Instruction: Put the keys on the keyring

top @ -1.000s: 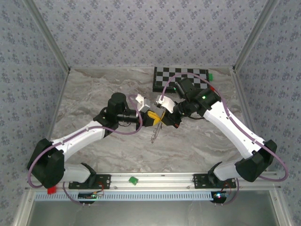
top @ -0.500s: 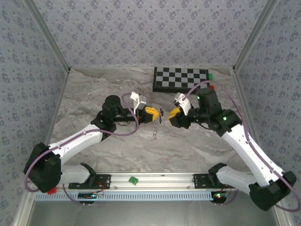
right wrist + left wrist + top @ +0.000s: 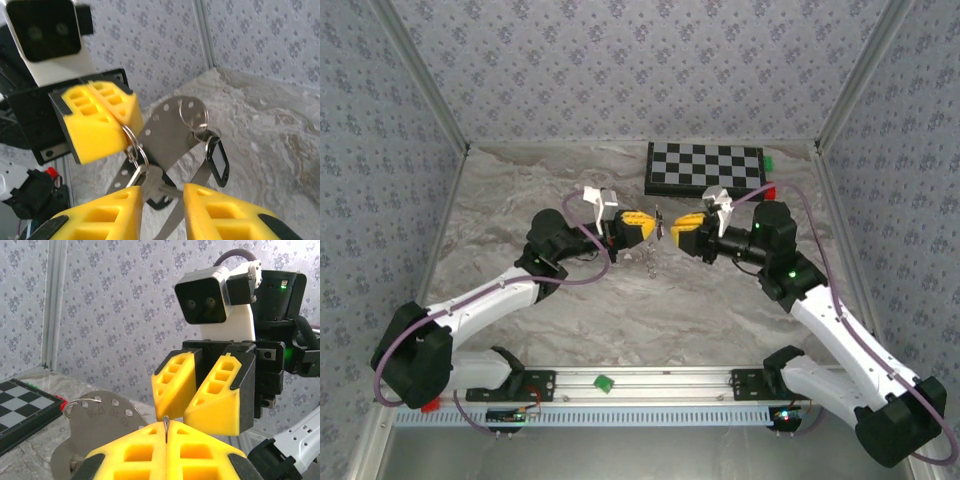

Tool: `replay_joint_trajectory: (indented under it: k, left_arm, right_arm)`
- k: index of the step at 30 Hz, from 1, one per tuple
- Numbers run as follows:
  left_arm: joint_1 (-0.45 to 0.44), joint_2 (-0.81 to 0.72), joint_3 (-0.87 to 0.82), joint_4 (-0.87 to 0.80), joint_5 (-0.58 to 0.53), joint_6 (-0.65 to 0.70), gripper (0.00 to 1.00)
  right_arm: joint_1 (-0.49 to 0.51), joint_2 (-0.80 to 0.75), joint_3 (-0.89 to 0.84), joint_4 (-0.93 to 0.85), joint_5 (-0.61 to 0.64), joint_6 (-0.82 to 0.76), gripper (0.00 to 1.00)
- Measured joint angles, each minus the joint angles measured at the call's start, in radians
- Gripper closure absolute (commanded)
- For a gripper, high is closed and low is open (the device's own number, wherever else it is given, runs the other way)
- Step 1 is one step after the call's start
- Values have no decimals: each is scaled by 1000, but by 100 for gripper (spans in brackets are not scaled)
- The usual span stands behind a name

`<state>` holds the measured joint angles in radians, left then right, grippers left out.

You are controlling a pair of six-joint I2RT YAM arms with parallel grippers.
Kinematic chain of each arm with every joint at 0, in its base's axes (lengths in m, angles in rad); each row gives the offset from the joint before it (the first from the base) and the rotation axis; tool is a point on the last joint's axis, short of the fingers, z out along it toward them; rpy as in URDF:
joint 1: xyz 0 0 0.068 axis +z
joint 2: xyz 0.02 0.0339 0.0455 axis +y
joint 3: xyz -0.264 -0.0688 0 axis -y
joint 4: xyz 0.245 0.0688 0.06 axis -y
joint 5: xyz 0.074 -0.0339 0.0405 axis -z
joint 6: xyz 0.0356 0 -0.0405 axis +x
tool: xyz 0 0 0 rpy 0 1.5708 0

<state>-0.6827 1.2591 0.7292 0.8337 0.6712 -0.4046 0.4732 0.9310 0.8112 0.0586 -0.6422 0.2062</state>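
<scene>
Hold keyring (image 3: 132, 147) firm in pinched-shut left hand (image 3: 650, 228), with keys (image 3: 650, 262) dangling mid-air between hands, above table (image 3: 520, 200). Close parted, empty right hand (image 3: 676, 226) on 1 key head, wait out swing, then feed into ring split slowly.

- Marble-pattern table (image 3: 520, 190)
- Checkerboard (image 3: 705, 167) flat at the far edge
- Green block (image 3: 769, 161) and red block (image 3: 771, 189) at the checkerboard's right end
</scene>
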Motion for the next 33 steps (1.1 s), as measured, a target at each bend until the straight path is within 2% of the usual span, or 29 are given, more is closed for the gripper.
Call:
replay_joint_trajectory:
  k: [9, 12, 14, 17, 23, 33]
  left_arm:
    - [0, 0, 0, 8, -4, -6, 100]
    - [0, 0, 0, 8, -4, -5, 100]
    - [0, 0, 0, 8, -4, -5, 100]
    - [0, 0, 0, 8, -4, -5, 100]
    - [0, 0, 0, 8, -7, -5, 100]
    - [-6, 0, 0, 7, -7, -6, 100]
  right_arm:
    - [-7, 66, 1, 113, -77, 67, 74]
    - [-7, 81, 2, 122, -94, 74, 77]
    - [-7, 85, 3, 126, -101, 77, 85]
    - [-7, 85, 6, 129, -107, 79, 91]
    - [-7, 85, 10, 126, -115, 72, 99]
    - [13, 118, 17, 77, -134, 35, 100]
